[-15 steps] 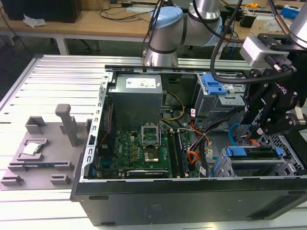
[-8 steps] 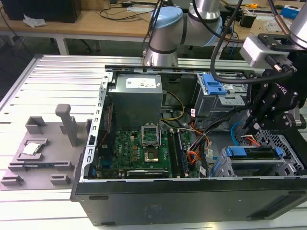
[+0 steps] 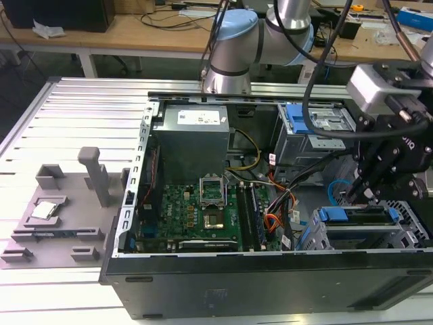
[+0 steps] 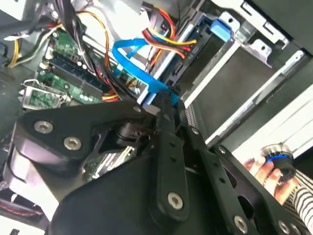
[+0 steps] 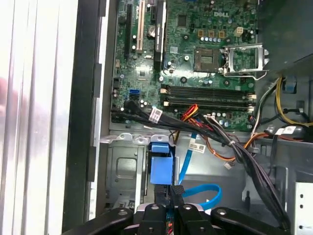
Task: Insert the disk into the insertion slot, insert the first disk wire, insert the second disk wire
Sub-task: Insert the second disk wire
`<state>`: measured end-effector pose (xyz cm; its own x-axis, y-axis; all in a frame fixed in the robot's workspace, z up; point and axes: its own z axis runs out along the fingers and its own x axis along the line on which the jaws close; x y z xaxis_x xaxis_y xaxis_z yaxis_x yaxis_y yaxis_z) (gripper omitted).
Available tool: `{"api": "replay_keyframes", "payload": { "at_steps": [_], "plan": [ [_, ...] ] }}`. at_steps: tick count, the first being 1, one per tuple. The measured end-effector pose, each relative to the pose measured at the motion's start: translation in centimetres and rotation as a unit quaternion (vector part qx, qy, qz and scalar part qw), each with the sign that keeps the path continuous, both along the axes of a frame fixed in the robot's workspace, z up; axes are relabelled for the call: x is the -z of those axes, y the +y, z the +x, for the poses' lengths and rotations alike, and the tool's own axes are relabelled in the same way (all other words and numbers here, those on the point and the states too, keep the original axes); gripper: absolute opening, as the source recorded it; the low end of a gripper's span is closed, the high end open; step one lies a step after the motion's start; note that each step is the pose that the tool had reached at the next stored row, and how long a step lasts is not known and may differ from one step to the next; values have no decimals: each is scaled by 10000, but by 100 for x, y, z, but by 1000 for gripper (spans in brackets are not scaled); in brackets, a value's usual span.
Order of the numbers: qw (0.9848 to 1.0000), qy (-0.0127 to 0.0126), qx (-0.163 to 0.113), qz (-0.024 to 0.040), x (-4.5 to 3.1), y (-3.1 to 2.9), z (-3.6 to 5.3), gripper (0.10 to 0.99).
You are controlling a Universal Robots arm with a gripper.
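Observation:
The disk (image 3: 358,215), in its bright blue carrier, lies inside the insertion slot (image 3: 406,227), a silver perforated cage at the exterior view's right. The carrier's blue end (image 5: 161,166) shows in the first wrist view, just ahead of my gripper. My gripper (image 3: 356,195) hangs right over the disk's end, toward the motherboard. Its fingers (image 5: 177,198) stand close together, shut on the end of a blue disk wire (image 5: 203,188). The blue wire (image 4: 129,49) loops away from the gripper (image 4: 166,100) toward the board. The plug itself is held between the fingers.
A green motherboard (image 3: 196,210) fills the case's middle, with a power supply (image 3: 193,132) behind it. A taller grey cage with a blue latch (image 3: 314,125) stands beyond the slot. Red, orange and black wires (image 3: 274,217) cross beside the cage. A person's hand (image 4: 266,169) is nearby.

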<state>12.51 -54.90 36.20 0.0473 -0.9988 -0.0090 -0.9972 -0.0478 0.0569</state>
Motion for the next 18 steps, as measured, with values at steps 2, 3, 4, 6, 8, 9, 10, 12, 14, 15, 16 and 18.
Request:
{"api": "replay_keyframes", "payload": {
  "at_steps": [2,3,4,6,8,9,10,12,14,15,16,18],
  "plan": [
    [10000,3,0,0,51,0,29,161],
    [10000,3,0,0,67,0,40,161],
    [10000,5,0,0,99,0,65,161],
    [10000,5,0,1,141,0,93,161],
    [10000,5,0,0,162,0,108,161],
    [10000,5,0,0,169,0,111,161],
    [10000,5,1,-1,171,0,111,161],
    [10000,5,-1,1,175,2,114,161],
    [10000,5,-25,2,176,10,115,161],
    [10000,5,-39,3,175,13,116,161],
    [10000,5,-54,3,175,14,119,161],
    [10000,6,-58,3,177,15,122,161]
  ]
}}
